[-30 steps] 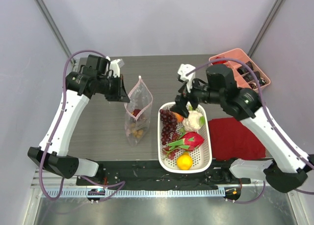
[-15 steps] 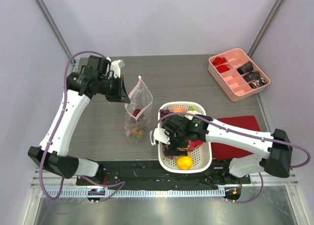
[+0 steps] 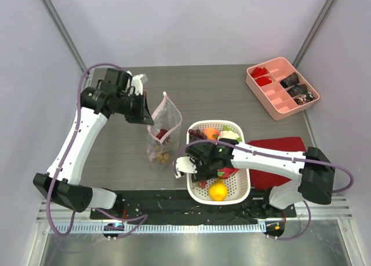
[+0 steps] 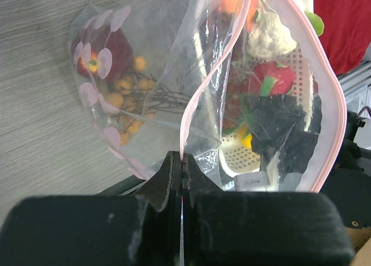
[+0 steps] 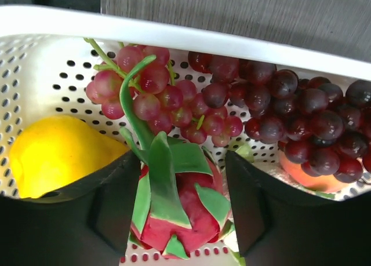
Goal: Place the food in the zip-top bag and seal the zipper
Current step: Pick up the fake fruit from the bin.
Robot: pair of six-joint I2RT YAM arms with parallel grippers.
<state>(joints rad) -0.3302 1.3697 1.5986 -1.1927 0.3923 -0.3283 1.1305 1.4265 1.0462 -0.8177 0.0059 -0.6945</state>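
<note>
The left gripper [image 4: 182, 161] pinches the pink mouth rim of the zip-top bag [image 3: 162, 141], holding it upright beside the white basket [image 3: 236, 188] by the table's near edge. The right gripper [image 5: 182, 185] is spread around the dragon fruit [image 5: 185, 217] inside that basket.

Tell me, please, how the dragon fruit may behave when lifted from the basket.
The dragon fruit looks rounded and glossy, so it may slip between the fingers. Its green scales seem flexible and could bend. Lying beside grapes, it probably won't roll.
</note>
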